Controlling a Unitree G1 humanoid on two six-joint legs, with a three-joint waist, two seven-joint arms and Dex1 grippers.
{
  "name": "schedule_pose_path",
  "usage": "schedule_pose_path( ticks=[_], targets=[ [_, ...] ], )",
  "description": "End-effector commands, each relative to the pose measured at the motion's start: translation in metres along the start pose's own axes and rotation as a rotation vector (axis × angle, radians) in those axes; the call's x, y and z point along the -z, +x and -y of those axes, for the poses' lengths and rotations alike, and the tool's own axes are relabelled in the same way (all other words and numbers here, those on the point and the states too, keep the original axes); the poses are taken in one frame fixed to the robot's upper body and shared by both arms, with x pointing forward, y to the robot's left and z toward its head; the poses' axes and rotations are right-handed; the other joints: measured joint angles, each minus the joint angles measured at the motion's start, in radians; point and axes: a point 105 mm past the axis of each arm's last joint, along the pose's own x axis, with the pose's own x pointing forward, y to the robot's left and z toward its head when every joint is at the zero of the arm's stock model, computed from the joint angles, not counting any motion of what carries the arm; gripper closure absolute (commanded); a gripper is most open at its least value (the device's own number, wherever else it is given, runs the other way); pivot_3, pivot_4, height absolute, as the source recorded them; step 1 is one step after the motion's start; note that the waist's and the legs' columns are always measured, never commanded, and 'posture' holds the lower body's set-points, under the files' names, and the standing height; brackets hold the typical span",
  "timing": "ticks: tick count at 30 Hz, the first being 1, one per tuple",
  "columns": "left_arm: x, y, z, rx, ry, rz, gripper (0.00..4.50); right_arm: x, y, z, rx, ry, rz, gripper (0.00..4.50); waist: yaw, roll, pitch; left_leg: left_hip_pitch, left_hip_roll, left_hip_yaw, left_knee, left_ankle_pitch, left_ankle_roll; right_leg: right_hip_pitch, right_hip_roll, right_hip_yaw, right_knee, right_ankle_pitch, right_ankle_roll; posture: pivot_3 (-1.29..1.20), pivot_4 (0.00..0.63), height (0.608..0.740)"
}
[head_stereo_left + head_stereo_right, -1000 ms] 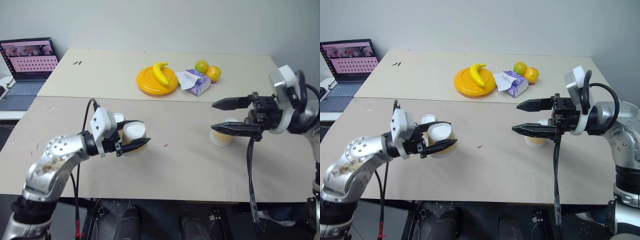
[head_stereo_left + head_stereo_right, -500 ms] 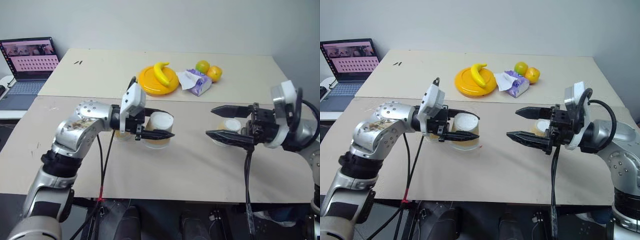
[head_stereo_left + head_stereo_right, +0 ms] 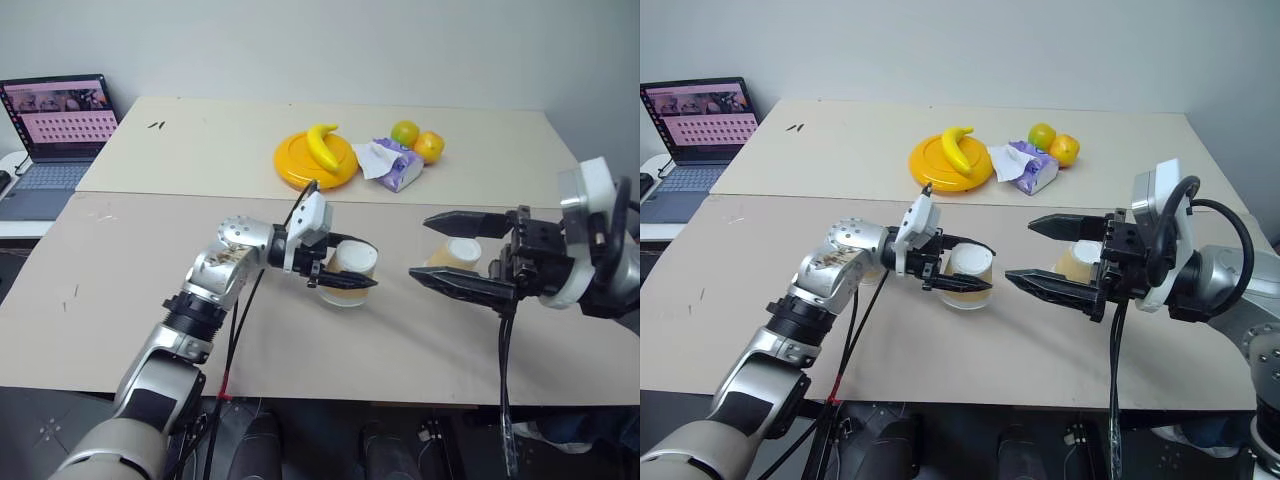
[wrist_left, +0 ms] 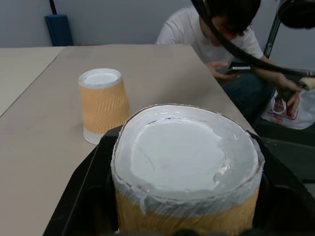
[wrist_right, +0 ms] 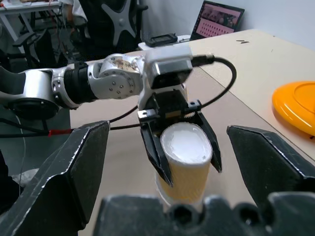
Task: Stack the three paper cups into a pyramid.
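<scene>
Near the middle of the surface (image 3: 120,300) from the head, the left end effector (image 3: 352,272) clamps an inverted paper cup (image 3: 350,264), the right end effector (image 3: 440,248) gapes beside a second cup (image 3: 452,254); left wrist: that far cup (image 4: 102,104) stands upright-inverted; right wrist: gripped cup (image 5: 184,158) ahead.

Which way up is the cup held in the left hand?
Upside down: the cup in the left hand shows its white base on top.
</scene>
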Motion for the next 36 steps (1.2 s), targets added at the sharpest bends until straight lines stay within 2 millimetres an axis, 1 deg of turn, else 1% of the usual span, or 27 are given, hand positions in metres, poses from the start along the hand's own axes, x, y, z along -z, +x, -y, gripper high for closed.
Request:
schedule_pose_path(
  ticks=[1, 5, 10, 16, 23, 26, 30, 32, 33, 35, 36],
  targets=[
    [0.0, 0.004, -0.005, -0.034, 0.053, -0.002, 1.89, -0.016, -0.002, -0.003, 0.019, -0.054, 0.014, 0.0, 0.0, 0.0, 0.0, 0.0, 0.0, 0.0, 0.0, 0.0, 0.0, 0.0, 0.0, 0.0, 0.0, 0.0, 0.0, 0.0, 0.15, 0.732],
    [0.009, 0.012, -0.019, -0.135, 0.118, 0.0, 1.89, -0.02, -0.002, -0.004, 0.014, -0.058, -0.008, 0.0, 0.001, 0.0, 0.0, 0.0, 0.0, 0.0, 0.0, 0.0, 0.0, 0.0, 0.0, 0.0, 0.0, 0.0, 0.0, 0.0, 0.15, 0.732],
    [0.014, 0.02, -0.029, -0.205, 0.088, 0.047, 1.89, -0.018, -0.007, -0.008, -0.01, -0.055, -0.067, 0.0, 0.001, 0.0, 0.0, 0.0, 0.0, 0.0, 0.0, 0.0, 0.0, 0.0, 0.0, 0.0, 0.0, 0.0, 0.0, 0.0, 0.15, 0.732],
    [0.015, 0.03, -0.03, -0.21, 0.076, 0.074, 1.89, -0.011, -0.012, -0.012, -0.022, -0.047, -0.148, 0.0, 0.001, 0.0, 0.0, -0.001, 0.0, 0.0, 0.0, 0.0, 0.0, 0.0, 0.0, 0.0, 0.0, 0.0, 0.0, 0.0, 0.15, 0.732],
    [0.019, 0.036, -0.024, -0.189, 0.056, 0.09, 1.89, 0.001, -0.028, 0.0, 0.039, -0.048, -0.262, 0.0, 0.0, 0.0, 0.0, -0.001, -0.001, 0.0, 0.0, 0.0, 0.0, 0.0, 0.0, 0.0, 0.0, 0.0, 0.0, 0.0, 0.15, 0.732],
    [0.023, 0.036, -0.023, -0.189, 0.048, 0.082, 1.89, 0.002, -0.032, 0.004, 0.054, -0.058, -0.286, 0.0, 0.0, 0.0, 0.0, 0.0, 0.0, 0.0, 0.0, 0.0, 0.0, 0.0, 0.0, 0.0, 0.0, 0.0, 0.0, 0.0, 0.15, 0.732],
    [0.031, 0.034, -0.021, -0.204, 0.026, 0.074, 1.89, 0.0, -0.036, 0.007, 0.066, -0.076, -0.298, 0.0, -0.001, 0.001, 0.0, 0.0, 0.0, 0.0, 0.0, 0.0, 0.0, 0.0, 0.0, 0.0, 0.0, 0.0, 0.0, 0.0, 0.15, 0.732],
    [0.033, 0.034, -0.02, -0.208, 0.002, 0.084, 1.04, -0.003, -0.036, 0.009, 0.071, -0.088, -0.297, 0.0, 0.0, 0.001, 0.0, 0.0, 0.0, 0.0, 0.0, 0.0, 0.0, 0.0, 0.0, 0.0, 0.0, 0.0, 0.0, 0.0, 0.15, 0.732],
    [0.033, 0.035, -0.019, -0.205, -0.011, 0.094, 0.8, -0.004, -0.035, 0.009, 0.072, -0.092, -0.297, 0.0, 0.0, 0.001, 0.0, 0.0, 0.0, 0.0, 0.0, 0.0, 0.0, 0.0, 0.0, 0.0, 0.0, 0.0, 0.0, 0.0, 0.15, 0.732],
    [0.032, 0.036, -0.016, -0.192, -0.025, 0.108, 0.09, -0.004, -0.035, 0.01, 0.074, -0.095, -0.298, 0.0, 0.0, 0.001, 0.0, 0.0, 0.0, 0.0, 0.0, 0.0, 0.0, 0.0, 0.0, 0.0, 0.0, 0.0, 0.0, 0.0, 0.15, 0.732],
    [0.031, 0.037, -0.015, -0.184, -0.029, 0.114, 0.04, -0.005, -0.035, 0.01, 0.074, -0.096, -0.299, 0.0, 0.0, 0.001, 0.0, 0.0, 0.0, 0.0, 0.0, 0.0, 0.0, 0.0, 0.0, 0.0, 0.0, 0.0, 0.0, 0.0, 0.15, 0.732]
  ],
)
